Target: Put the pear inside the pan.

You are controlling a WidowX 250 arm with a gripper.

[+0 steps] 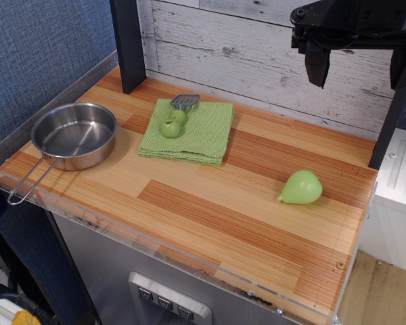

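Table (210, 217) is carrying the pan (74, 134) at far left w/ nothing in it. Pear (302, 187) is lying near-right, tip pointing left, well nearer the table's front edge than the fingers (355, 64), which are hanging spread wide, holding nothing.

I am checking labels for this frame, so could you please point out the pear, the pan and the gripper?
pear (302, 187): observation.image view, middle of its round light-green body.
pan (91, 157): observation.image view, on its outer steel side wall.
gripper (361, 68): observation.image view, midway between its two dark fingertips.
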